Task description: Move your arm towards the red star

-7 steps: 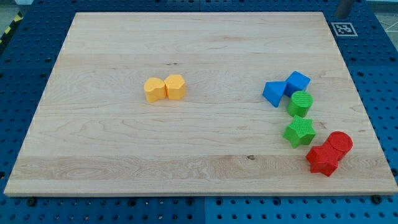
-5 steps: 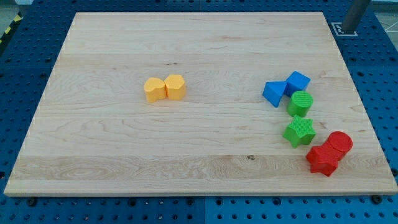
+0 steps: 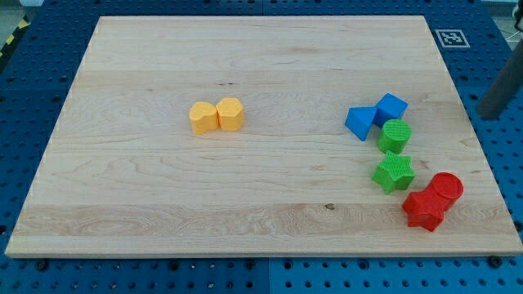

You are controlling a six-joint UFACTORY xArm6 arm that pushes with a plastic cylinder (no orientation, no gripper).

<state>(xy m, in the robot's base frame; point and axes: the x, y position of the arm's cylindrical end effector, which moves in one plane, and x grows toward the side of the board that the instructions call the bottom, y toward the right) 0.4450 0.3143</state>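
Nearest the view's bottom, toward the right corner of the counter (image 3: 245, 204), sits the red star (image 3: 424, 210), the thing I am meant to approach. It touches a red cylinder (image 3: 447, 187) on its upper right, so a careless arrival could nudge both. Just above and left stands a green star (image 3: 394, 172), then a green cylinder (image 3: 395, 135), and beyond that a pair of blue blocks (image 3: 375, 116) pressed together; the five run in a loose curved chain up the right side. Well apart, left of centre, two yellow blocks (image 3: 216, 115) sit touching.

Farther up, at the view's right edge, my tip (image 3: 489, 116) shows as a dark blurred rod ending just off the board's edge, well apart from the red star and above it. No fingers exist on this rig, so nothing is open, closed or gripping. Judging by this layout, the approach should run down the right side, clear of the chain.
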